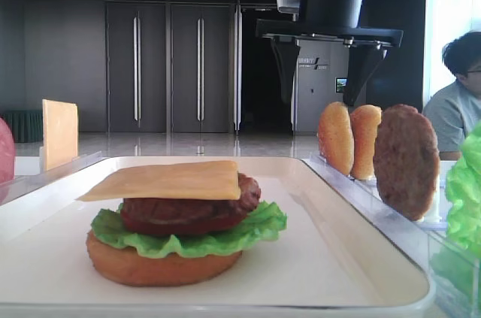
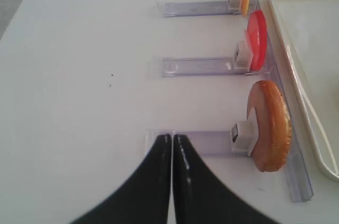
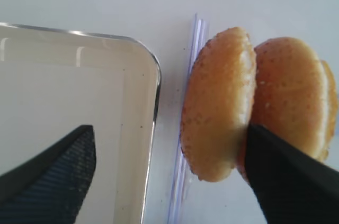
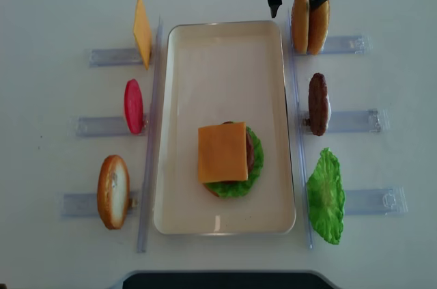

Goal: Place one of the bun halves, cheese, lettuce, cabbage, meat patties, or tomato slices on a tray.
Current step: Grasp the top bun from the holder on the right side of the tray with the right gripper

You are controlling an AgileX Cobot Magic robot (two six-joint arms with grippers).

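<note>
Right end effector (image 4: 296, 7): jaws wide apart, straddling the near top bun (image 3: 218, 105), nothing clamped.
Top bun: on edge in its rack, rounded side toward the tray (image 3: 151, 128) just beside it, long axis vertical.
Left end effector (image 2: 172, 144): fingers pressed together, empty, above the desk (image 2: 79, 75).

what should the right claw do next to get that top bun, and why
Probably lower and close: the right claw hangs open above the two upright buns, one finger wedged between them, the other over the tray, straddling the nearer bun.
</note>
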